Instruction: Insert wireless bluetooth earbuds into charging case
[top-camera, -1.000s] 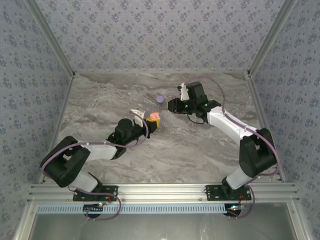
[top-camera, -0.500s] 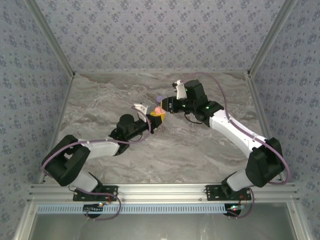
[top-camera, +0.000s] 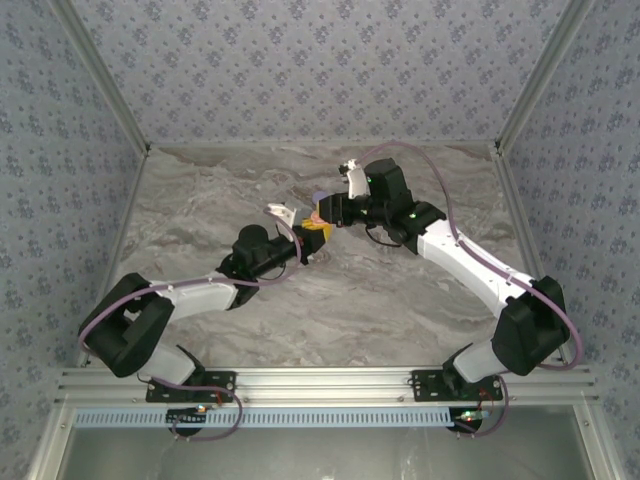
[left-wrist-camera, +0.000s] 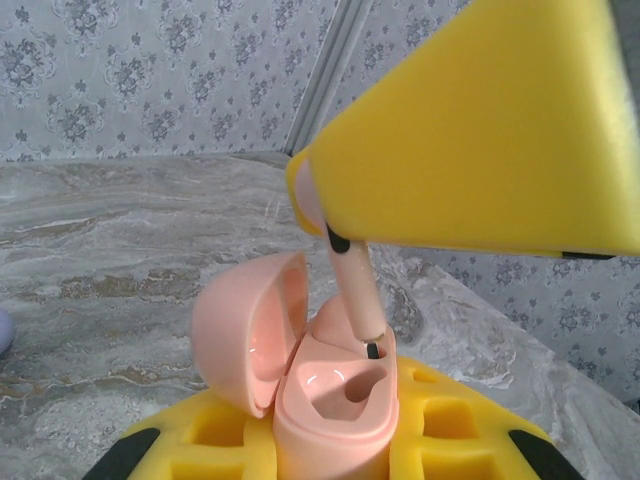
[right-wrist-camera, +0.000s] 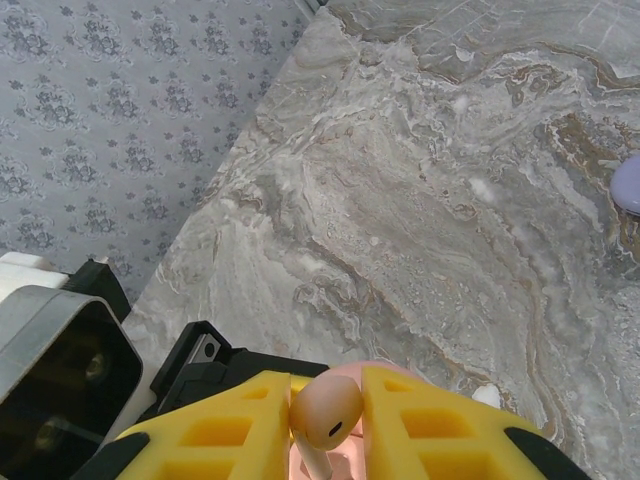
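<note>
pink earbud (left-wrist-camera: 352, 290) is pinched by its bulb end between the two yellow fingers of the right pincer (right-wrist-camera: 325, 420), so that pincer is closed on it. the stem hangs down, slightly tilted. from the left wrist view the stem's dark tip sits right at the mouth of one socket in the pink charging case (left-wrist-camera: 335, 400); i can't tell if it touches the socket wall. the bulb is tucked under the big yellow finger (left-wrist-camera: 480, 120) of the right pincer. from the right wrist view i see the rounded bulb (right-wrist-camera: 325, 412) squeezed in the gap, pink of the case just under it.

case is open, lid (left-wrist-camera: 245, 330) hinged back to the left, inside glossy. its body is clamped between the yellow fingers of the left pincer (left-wrist-camera: 335, 445), closed on the case, held up off the tabletop (top-camera: 200, 230).

top view: both pincers meet mid-tabletop, left pincer (top-camera: 312, 238) coming from lower left, right pincer (top-camera: 325, 213) from the right, fingertips touching or nearly so.

lilac round object (right-wrist-camera: 630, 185) lies on the tabletop just behind the meeting point, apart from both pincers. patterned walls around.
</note>
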